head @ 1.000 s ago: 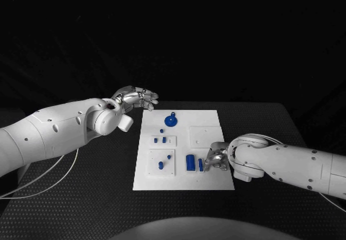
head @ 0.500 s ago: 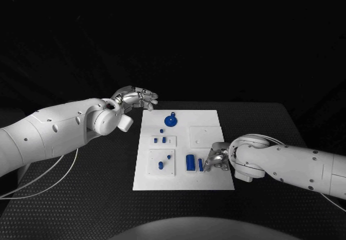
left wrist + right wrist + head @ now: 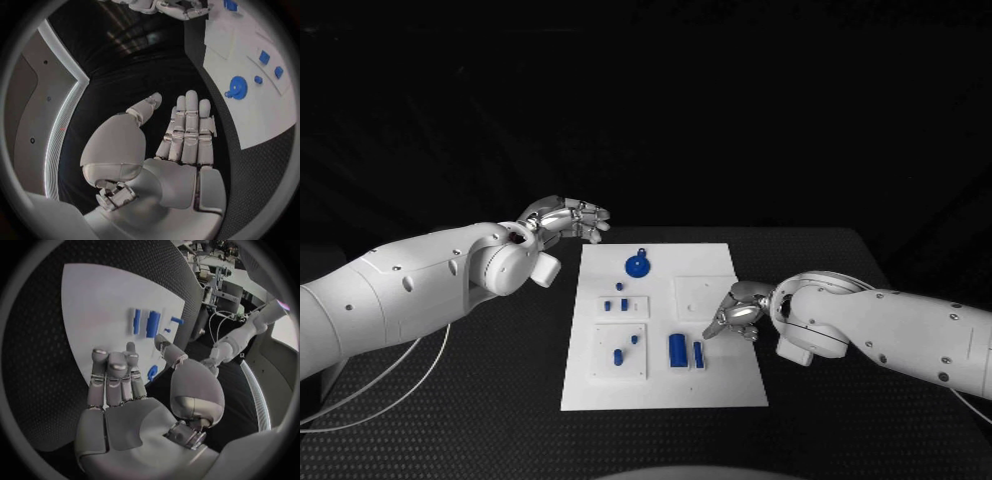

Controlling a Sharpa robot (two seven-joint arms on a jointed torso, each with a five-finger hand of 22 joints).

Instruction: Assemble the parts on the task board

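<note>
1. Two white arms reach over a black table (image 3: 473,400) with a woven, dotted top; the white task board (image 3: 718,385) lies at its middle, darkness beyond.
2. Blue parts (image 3: 679,348) sit on the board: a round piece (image 3: 638,265) near the far edge, small pegs mid-board, two bars lying flat near the right hand (image 3: 737,315).
3. Both hands hold nothing, fingers extended; the left hand (image 3: 570,218) hovers off the board's far left corner.
4. The right fingertips do not touch the board.
5. The board's near end lies bare.
</note>
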